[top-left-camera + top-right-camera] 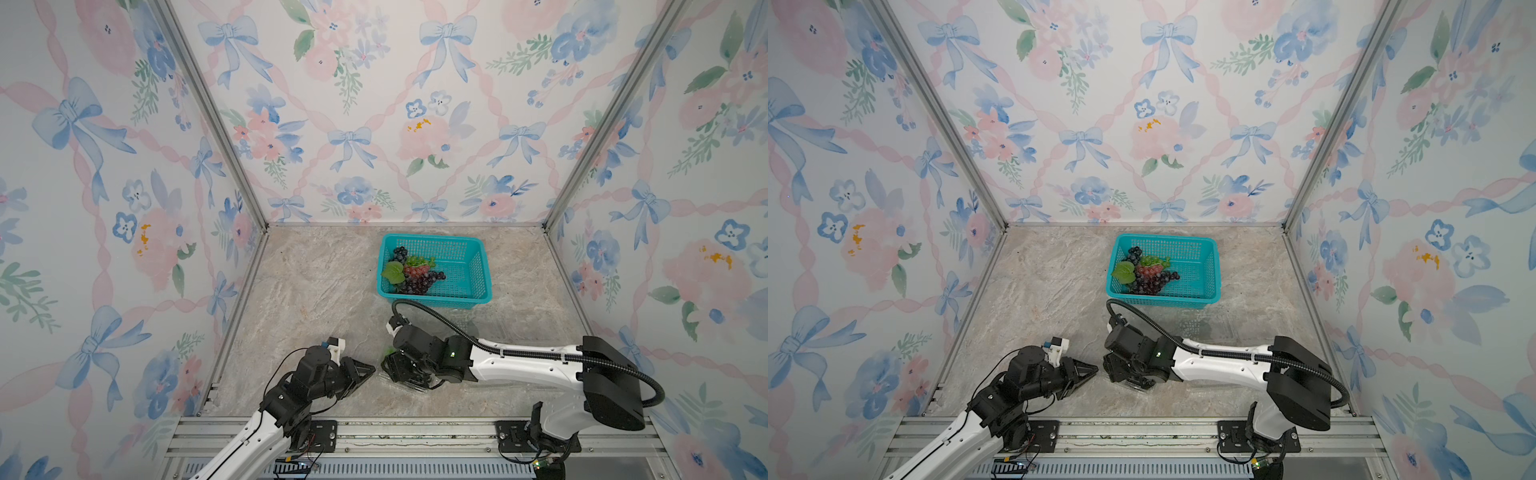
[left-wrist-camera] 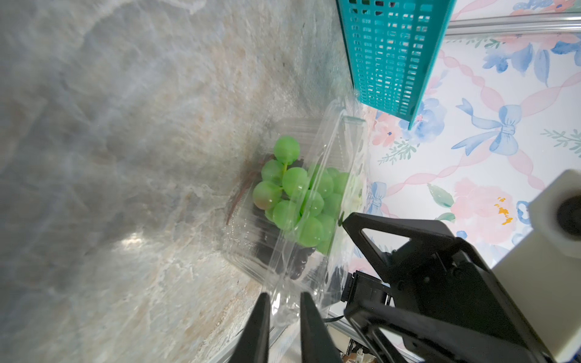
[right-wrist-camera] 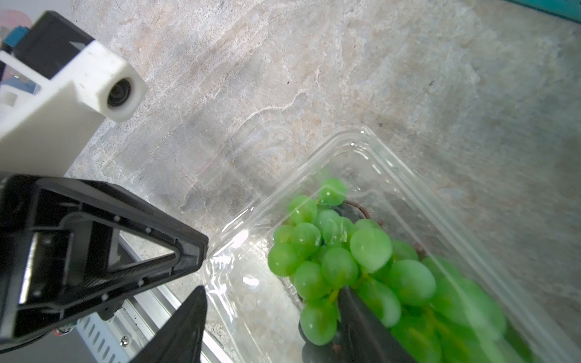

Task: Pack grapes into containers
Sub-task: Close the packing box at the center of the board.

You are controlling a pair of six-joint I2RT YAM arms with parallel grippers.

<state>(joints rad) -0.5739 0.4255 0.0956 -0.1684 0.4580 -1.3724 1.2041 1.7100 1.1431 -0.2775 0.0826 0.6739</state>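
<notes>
A bunch of green grapes (image 3: pixel 345 261) lies inside a clear clamshell container (image 3: pixel 283 190) at the lower centre of both top views, on the marbled tabletop (image 1: pixel 311 291) between the robot's two arms. The left gripper (image 2: pixel 283 298), extended from the lower left, has its fingers drawn nearly together on a thin clear edge of the box. Whether that edge is lid or rim cannot be told. The hold appears meant to keep the light plastic from sliding or springing shut while fruit is settled.

The right gripper (image 3: pixel 272 292), extended from the lower right, stands spread, with one finger down among the berries and the other outside the near wall. It seems to be holding still to steady the box.

Above them, in the middle of the frame, the teal basket (image 1: pixel 432 237) holds the rest of the grapes (image 1: pixel 415 276). These are dark, red and green bunches with a leaf, crowded into its left end and not yet packed.
</notes>
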